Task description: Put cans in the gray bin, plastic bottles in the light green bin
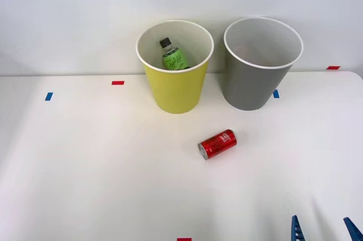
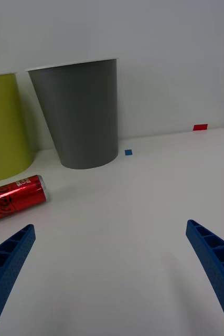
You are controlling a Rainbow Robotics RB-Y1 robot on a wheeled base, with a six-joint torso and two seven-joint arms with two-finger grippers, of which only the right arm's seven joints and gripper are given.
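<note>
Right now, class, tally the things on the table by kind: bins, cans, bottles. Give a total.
Bins: 2, the green bin and gray bin
Cans: 1, the can
Bottles: 1, the bottle inside the green bin
Total: 4

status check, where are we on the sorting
Right gripper open, empty. Bottle in light green bin. Red can on its side on table, gray bin beyond. Path clear.
</note>
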